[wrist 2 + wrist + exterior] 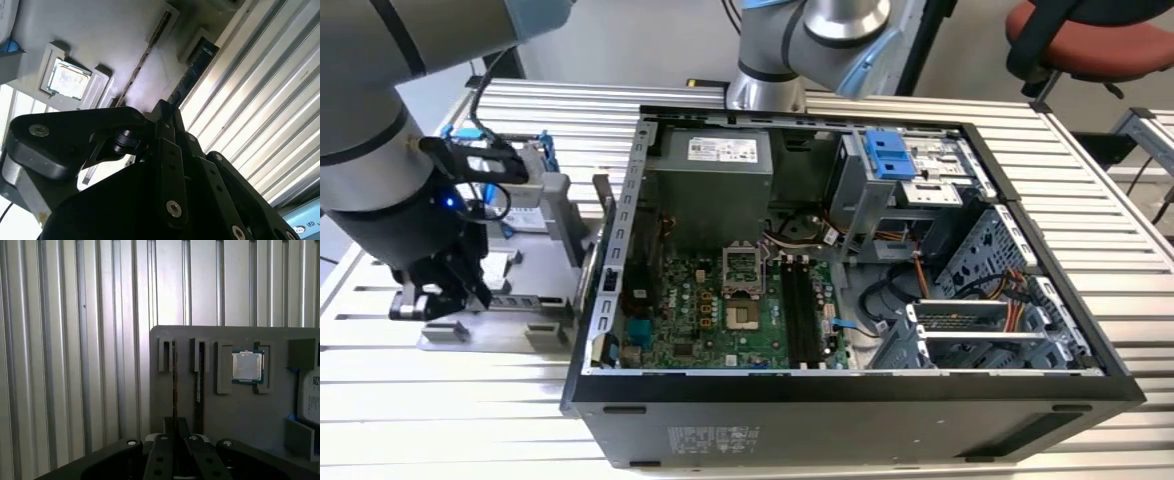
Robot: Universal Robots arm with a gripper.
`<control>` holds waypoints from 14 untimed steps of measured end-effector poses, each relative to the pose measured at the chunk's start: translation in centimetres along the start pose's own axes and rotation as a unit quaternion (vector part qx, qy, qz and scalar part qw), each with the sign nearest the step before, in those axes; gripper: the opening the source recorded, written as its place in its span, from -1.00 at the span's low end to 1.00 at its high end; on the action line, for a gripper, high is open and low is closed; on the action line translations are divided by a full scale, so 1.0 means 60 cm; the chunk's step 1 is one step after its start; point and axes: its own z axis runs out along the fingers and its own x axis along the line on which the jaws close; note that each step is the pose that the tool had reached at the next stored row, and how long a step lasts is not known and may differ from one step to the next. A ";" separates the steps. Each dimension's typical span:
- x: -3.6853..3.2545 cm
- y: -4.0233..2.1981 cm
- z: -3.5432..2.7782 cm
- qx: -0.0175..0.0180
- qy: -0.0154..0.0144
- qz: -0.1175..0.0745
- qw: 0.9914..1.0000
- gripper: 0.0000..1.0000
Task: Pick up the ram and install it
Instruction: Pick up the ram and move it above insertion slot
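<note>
Plainly the ram point(175, 385) hangs in the gripper, lifted out of its slot in the grey tray point(240, 410), with a second stick point(200, 380) just beside it. The gripper point(175, 424) sits over the middle of the ram, its fingers drawn narrow and seemingly pinched on the edge. I judge the main risk to be a skewed hold: clamped off-centre, the stick could bind in its new slot or knock its neighbour. The second wrist view shows the ram's dark face, which the first wrist view sees edge-on. The exterior view adds the open computer case point(607, 300) beside the tray, with its long black slots point(803, 310).
</note>
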 end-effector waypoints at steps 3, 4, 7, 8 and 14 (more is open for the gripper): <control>-0.004 0.000 -0.019 0.000 0.000 0.000 1.000 -1.00; -0.004 0.000 -0.026 0.000 0.000 0.000 1.000 -1.00; -0.008 0.001 -0.044 0.000 -0.001 0.000 1.000 -1.00; -0.008 0.001 -0.051 0.000 -0.001 0.000 1.000 -1.00; -0.011 0.002 -0.097 0.000 -0.001 0.000 1.000 -1.00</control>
